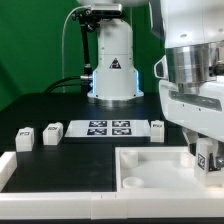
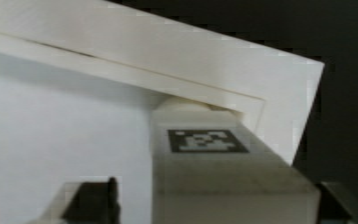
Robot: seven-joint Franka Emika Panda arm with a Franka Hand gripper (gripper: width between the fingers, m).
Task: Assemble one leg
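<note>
The end effector (image 2: 202,200) is letting go of a tagged leg (image 2: 208,150) at the tabletop (image 1: 150,170) corner; it should keep the leg upright, likely seating it squarely.

Bench surface and the parts we see lying on it

We see a black bench (image 1: 60,108) carrying the flat marker board (image 1: 108,128) near its middle, two small white tagged legs (image 1: 24,138) (image 1: 51,131) toward the exterior view's left of that board, and another leg (image 1: 157,127) just beside the board's other end. The large white tabletop (image 1: 150,170) lies at the near edge, with a long white rail piece (image 1: 40,165) beside it toward the exterior view's left.
</note>
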